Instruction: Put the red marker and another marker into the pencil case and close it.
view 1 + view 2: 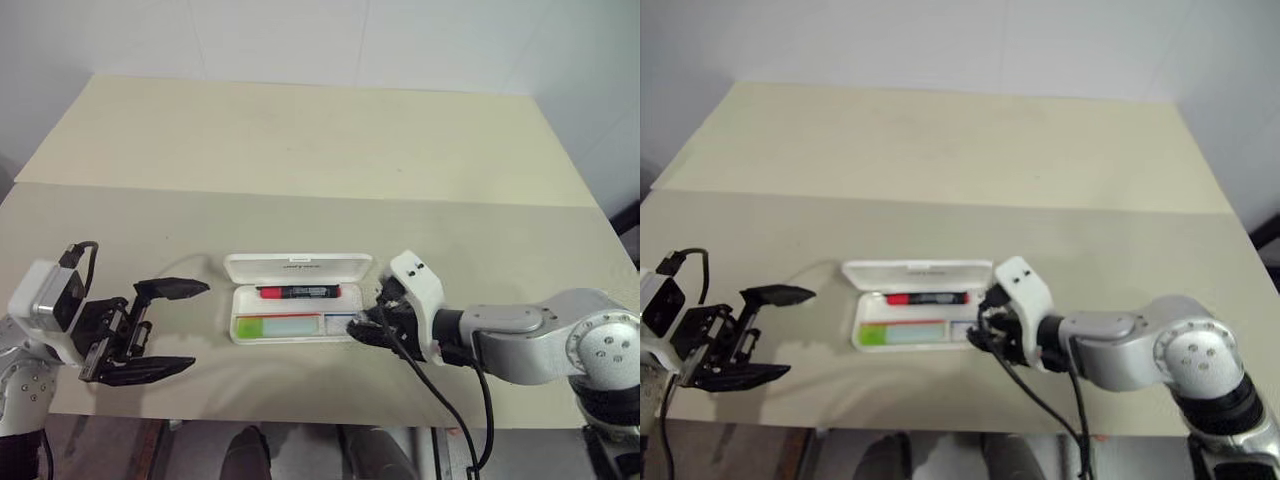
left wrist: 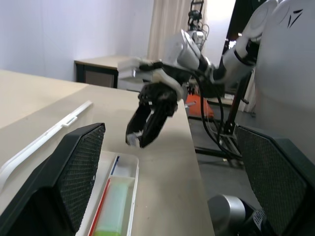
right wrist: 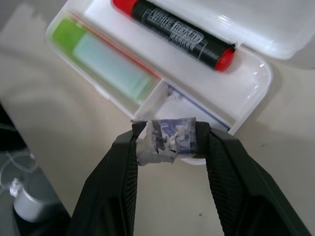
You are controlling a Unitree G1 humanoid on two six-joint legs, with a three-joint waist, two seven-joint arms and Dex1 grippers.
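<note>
Tools first, nearest you: your left tool (image 1: 150, 330) hangs over the bench's (image 1: 300, 150) near left edge with its black fingers spread wide, released and grasping nothing. Your right tool (image 3: 167, 140) sits at the right end of the pencil case (image 1: 298, 267), clenched on a small crumpled white-and-blue wad (image 3: 166, 139), just above the case's small end compartment. The case lies on the bench between your two tools, lid swung back flat on the far side. In its near compartment you see the light green marker (image 1: 275, 325) lying lengthwise; behind it, in the far compartment, the red marker (image 1: 298, 292) lies parallel, red cap toward your left.
</note>
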